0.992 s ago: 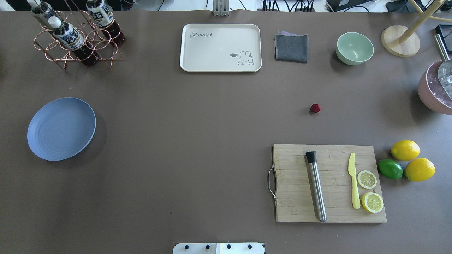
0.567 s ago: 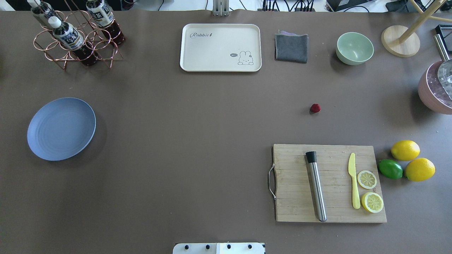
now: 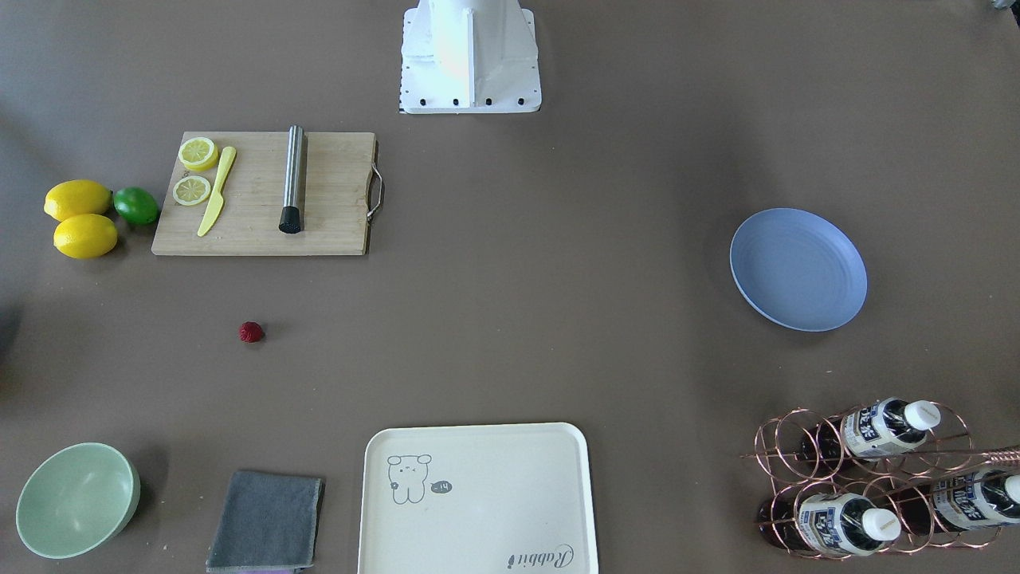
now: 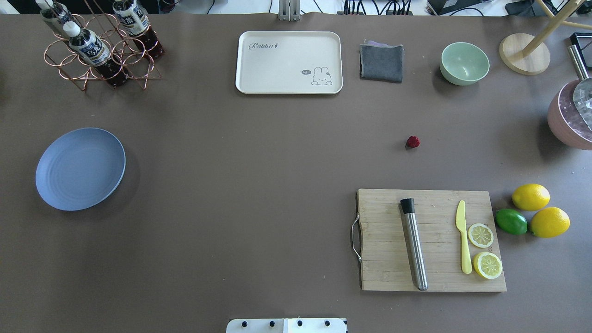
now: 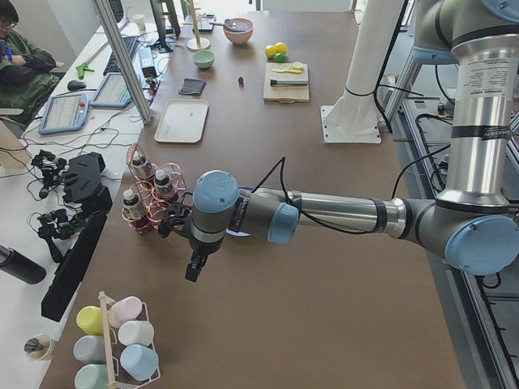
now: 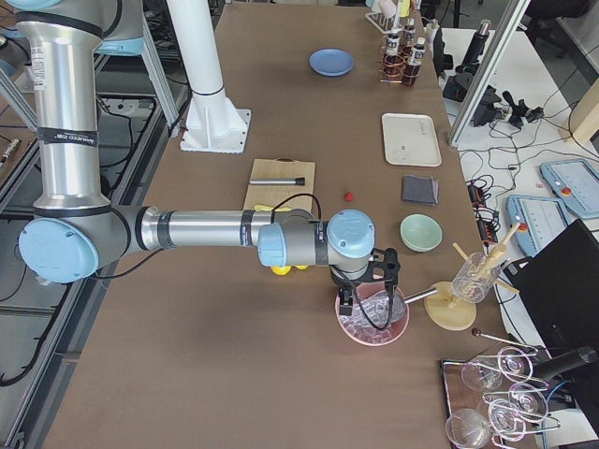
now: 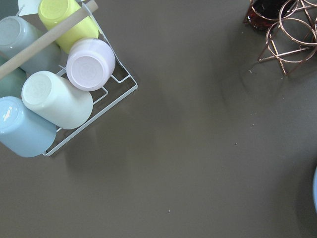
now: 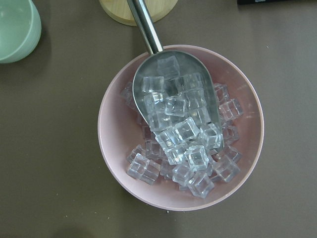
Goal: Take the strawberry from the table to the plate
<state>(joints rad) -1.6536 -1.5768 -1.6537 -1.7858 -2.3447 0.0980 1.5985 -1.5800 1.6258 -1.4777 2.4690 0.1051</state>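
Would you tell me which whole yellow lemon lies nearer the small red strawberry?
The lemon farther from the robot's base; the other sits level with the green lime.

The table (image 4: 259, 185) bears the strawberry (image 4: 413, 142), plate (image 4: 80, 169), tray (image 4: 289, 62) and cutting board (image 4: 379, 240).

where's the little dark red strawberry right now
In the overhead view the small dark-red bumpy strawberry lies on the grey-brown table, right half, between the bamboo cutting board nearer the robot and the pale-green bowl beyond it.
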